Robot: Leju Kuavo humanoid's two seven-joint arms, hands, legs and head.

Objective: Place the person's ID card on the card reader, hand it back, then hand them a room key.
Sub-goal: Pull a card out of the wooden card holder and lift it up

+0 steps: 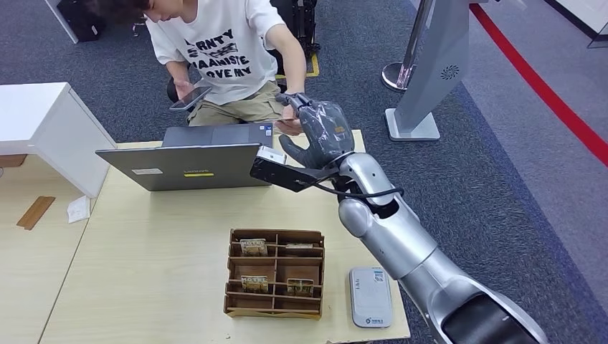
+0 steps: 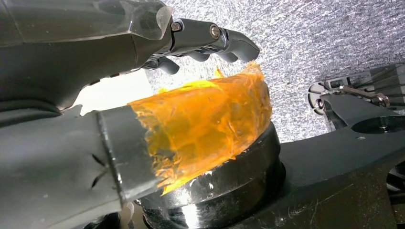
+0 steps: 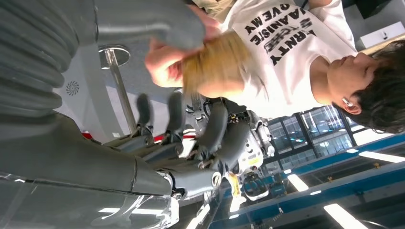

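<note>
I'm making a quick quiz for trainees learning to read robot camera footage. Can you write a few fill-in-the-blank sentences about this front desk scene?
1. The robot's right hand reaches toward the person's hand beyond the far edge of the ____.
2. The white card reader lies on the table to the right of the brown ____.
3. The seated person holds a ____ in the other hand.
4. An open grey ____ stands on the table between the robot and the person.

Missing words: table; card box; phone; laptop
</note>
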